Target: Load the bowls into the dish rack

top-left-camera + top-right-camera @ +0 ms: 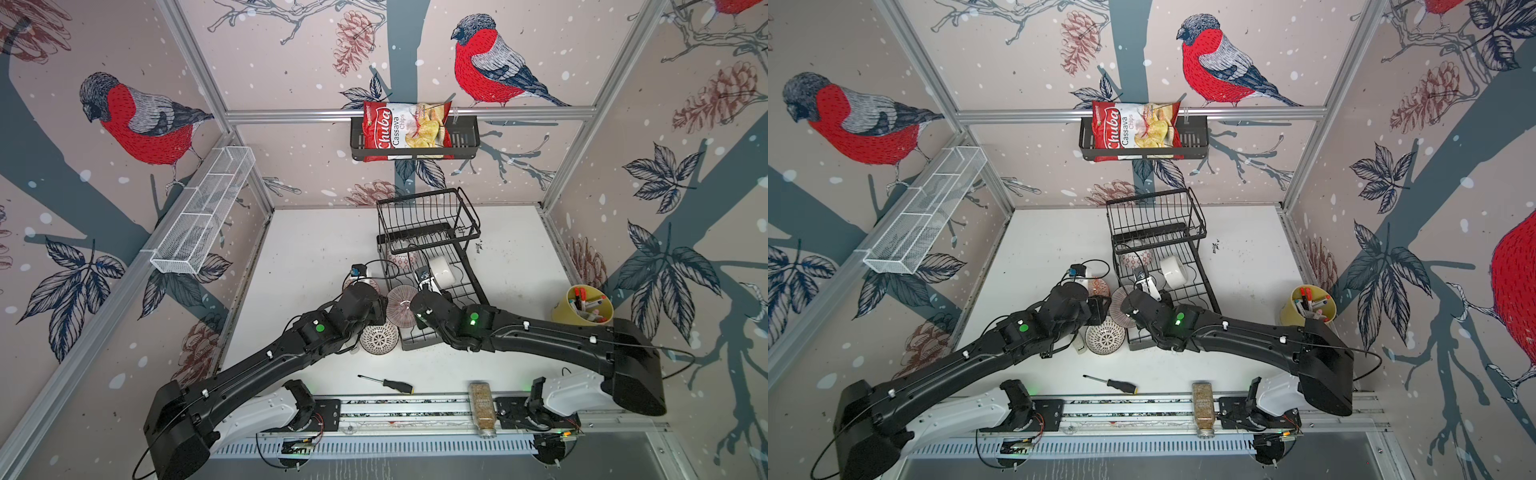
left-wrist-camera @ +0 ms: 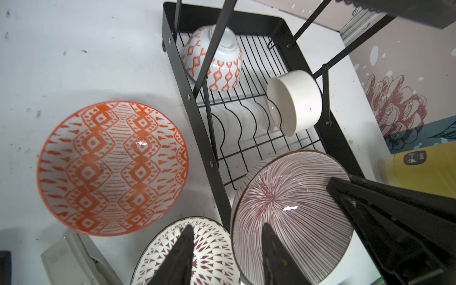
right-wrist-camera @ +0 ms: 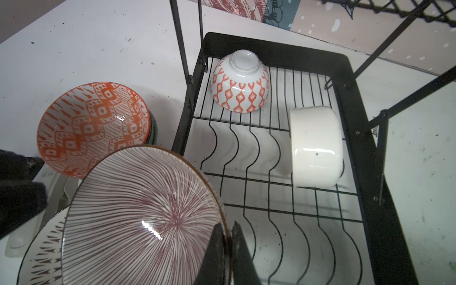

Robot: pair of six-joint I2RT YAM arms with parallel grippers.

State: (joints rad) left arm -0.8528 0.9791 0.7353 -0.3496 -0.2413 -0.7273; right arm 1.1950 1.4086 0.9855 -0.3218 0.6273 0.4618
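My right gripper is shut on the rim of a red-brown striped bowl, held tilted over the front left corner of the black dish rack. My left gripper is open astride that striped bowl's rim, one finger inside it and the other over a triangle-patterned bowl on the table. An orange patterned bowl sits left of the rack. On the rack's lower tier, an orange-diamond bowl lies upside down and a plain white bowl lies on its side.
In a top view, a yellow cup of markers stands right of the rack. A screwdriver and a spice jar lie near the front rail. A chips bag basket and a white mesh tray hang on the walls.
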